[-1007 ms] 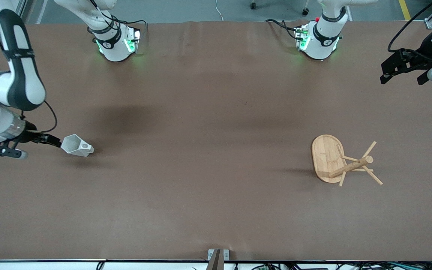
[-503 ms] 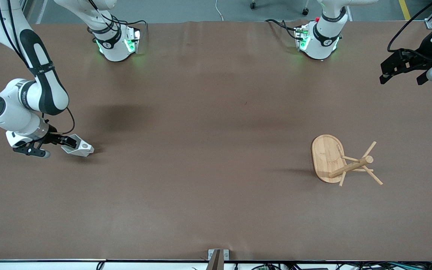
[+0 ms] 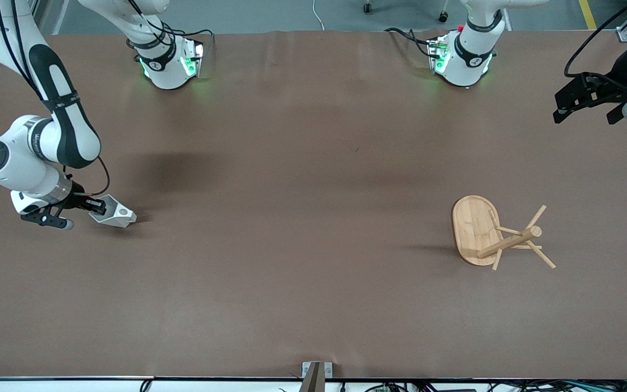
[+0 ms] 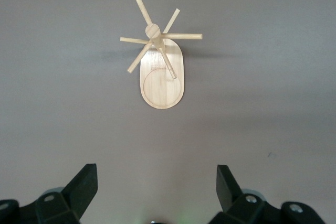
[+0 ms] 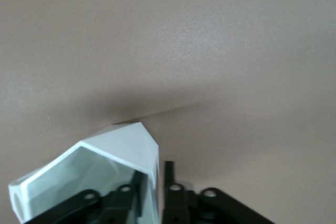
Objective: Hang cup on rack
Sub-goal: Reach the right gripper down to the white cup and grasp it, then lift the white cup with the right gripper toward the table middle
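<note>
Two claws show from the front: the right claw (image 3: 97, 206) is closing on the cup (image 3: 115, 215) standing on the bench (image 3: 302, 283) at the right arm's end, the rack (image 3: 496, 234) well apart. The left wrist view shows the left claw (image 4: 156, 184) spread wide over the bench, empty, with the rack in view. In the right wrist view, fingers (image 5: 169, 174) straddle the cup's wall.

Bamboo rack (image 4: 161, 80) upright on brown table (image 4: 273, 77) (seen from above), left hand (image 4: 156, 192) open, well apart.

The table (image 3: 302, 179) wears a matt brown, paper-like cover with faint creases. The cup (image 3: 115, 215) looks smooth, hard, white and faceted with a slight sheen. The rack (image 3: 474, 228) is pale, smooth bamboo. Arm shells are glossy white plastic.
</note>
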